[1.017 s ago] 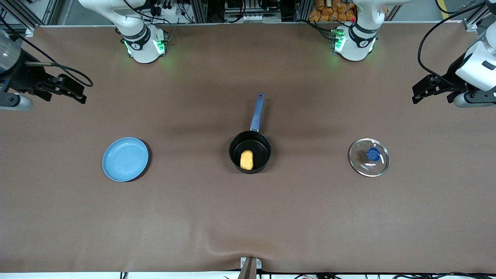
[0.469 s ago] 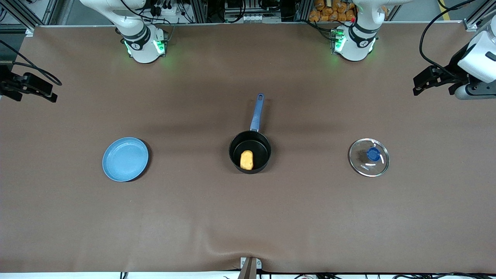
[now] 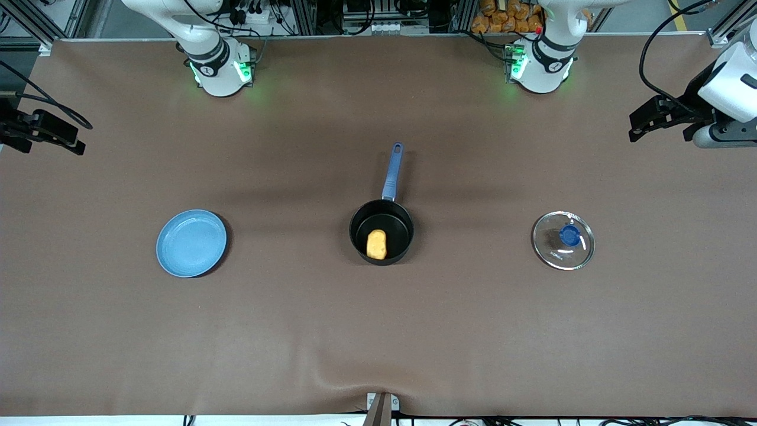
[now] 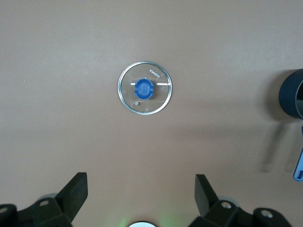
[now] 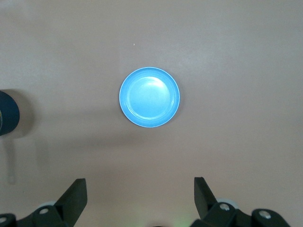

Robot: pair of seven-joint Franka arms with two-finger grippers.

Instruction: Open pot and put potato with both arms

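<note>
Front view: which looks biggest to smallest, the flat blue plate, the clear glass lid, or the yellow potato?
1. Flat blue plate
2. Clear glass lid, only slightly smaller
3. Yellow potato, by far the smallest

Plate (image 3: 191, 243): flat round blue dish, upright, nothing on it, lying toward the right arm's end of the table, about midway between the base-side edge and the front-camera edge.
Table (image 3: 295, 331): covered by a brown mat with a small ripple at the front-camera edge.
Bracket (image 3: 381, 407): small metal fitting at the middle of the table's front-camera edge.
</note>
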